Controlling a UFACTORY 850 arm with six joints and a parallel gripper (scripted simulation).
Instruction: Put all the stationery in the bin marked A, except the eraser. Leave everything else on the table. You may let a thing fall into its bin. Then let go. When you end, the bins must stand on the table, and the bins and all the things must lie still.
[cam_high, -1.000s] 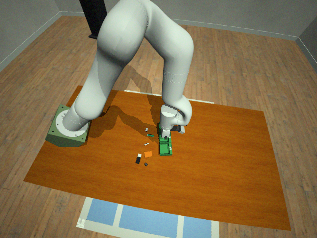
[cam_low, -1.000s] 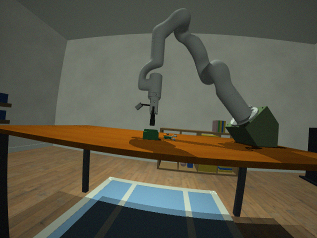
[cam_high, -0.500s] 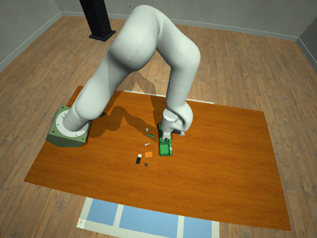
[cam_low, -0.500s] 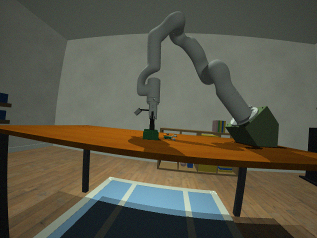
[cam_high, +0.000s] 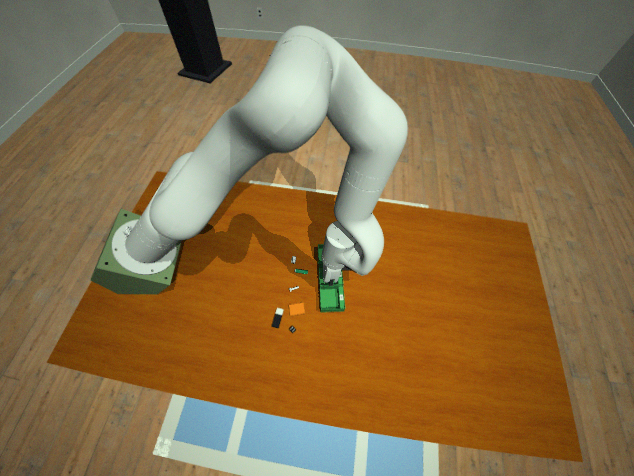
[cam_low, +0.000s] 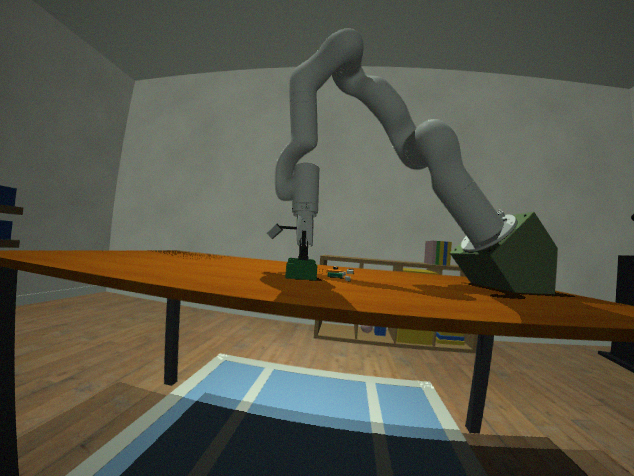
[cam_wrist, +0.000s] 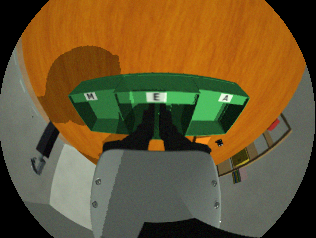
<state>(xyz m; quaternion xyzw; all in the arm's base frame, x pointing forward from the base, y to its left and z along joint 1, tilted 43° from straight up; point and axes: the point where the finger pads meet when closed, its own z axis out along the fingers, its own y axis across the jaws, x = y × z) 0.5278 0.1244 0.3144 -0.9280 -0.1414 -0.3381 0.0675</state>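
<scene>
Position: the hand (cam_high: 331, 282) (cam_low: 303, 257) (cam_wrist: 157, 109) points downward over the middle, E-marked part of the green three-part bin (cam_high: 331, 309) (cam_low: 301, 268) (cam_wrist: 155, 82). The compartment marked A (cam_high: 329, 297) (cam_wrist: 210, 111) lies immediately to the hand's right in the wrist view. The bin's long axis runs crosswise below the hand, in line with the spread of the fingers. Only one arm is present.

Hand: fingers drawn nearly together in a narrow clench; nothing is seen gripped. Whether the tips touch the bin cannot be determined.

Loose articles: all lie on the surface (cam_high: 435, 307) (cam_low: 204, 276) (cam_wrist: 165, 30), on the arm-base side of the hand. Noted are a flat orange block (cam_high: 296, 308), near the A end; a black block with a white end (cam_high: 277, 318); a small dark piece (cam_high: 292, 329); a slim green piece (cam_high: 301, 271) (cam_low: 335, 275); and two small whitish pieces. Identities are too small to confirm, the eraser included.

Appearance: bin upright, open-topped, with white letter labels; the visible floor of A shows bright green.

Assessment: sorting appears largely outstanding. Lateral travel at this height could drag the bin; a lift is advised first.

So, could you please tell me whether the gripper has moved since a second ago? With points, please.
Yes, the gripper (cam_high: 331, 281) (cam_low: 303, 257) (cam_wrist: 157, 109) has come down, close to the green bins (cam_high: 331, 309) (cam_low: 301, 270) (cam_wrist: 157, 81).
</scene>
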